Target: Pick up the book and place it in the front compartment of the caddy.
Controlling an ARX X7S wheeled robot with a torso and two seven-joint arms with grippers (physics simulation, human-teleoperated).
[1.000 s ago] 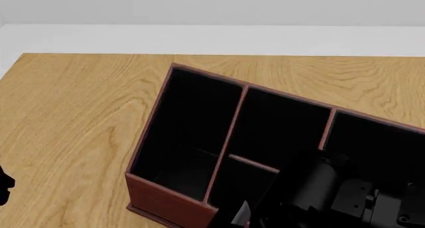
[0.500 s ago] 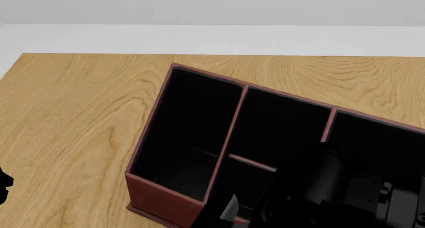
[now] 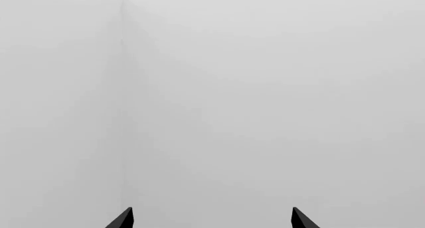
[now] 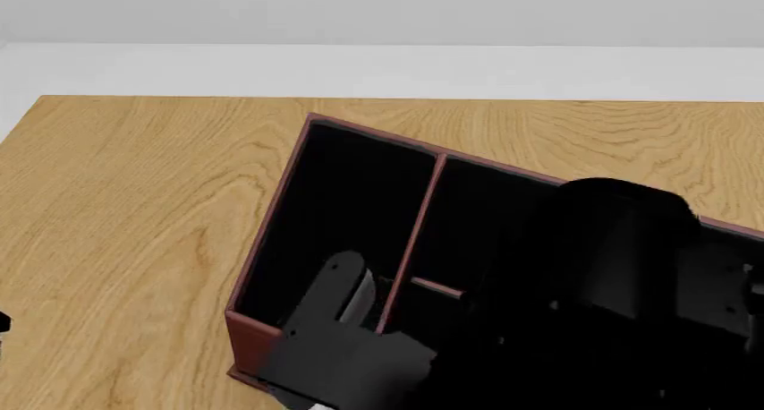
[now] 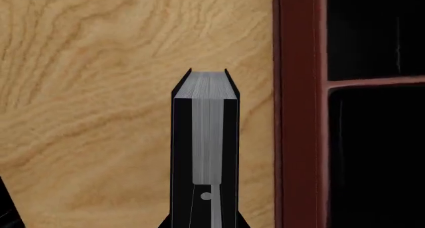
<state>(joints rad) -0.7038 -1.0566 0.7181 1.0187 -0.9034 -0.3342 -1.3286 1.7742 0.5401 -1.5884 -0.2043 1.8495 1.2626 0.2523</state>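
Since the earlier frame, the right gripper (image 5: pixel 204 208) has swung toward 9 o'clock over the caddy (image 4: pixel 412 204). Its jaws clamp the book (image 5: pixel 206 133) above the surface (image 5: pixel 99 88), beside the caddy wall. Left gripper (image 3: pixel 211 220) jaws are spread, holding nothing.

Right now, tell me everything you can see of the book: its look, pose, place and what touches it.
The book is small and thick, with a black cover and white-grey page edges. The right gripper is shut on it, one finger against each cover, page edges facing the wrist camera. There it hangs above bare wooden table, beside the caddy and outside its reddish-brown wall, apart from it. The head view shows only a pale sliver near the caddy's front corner.
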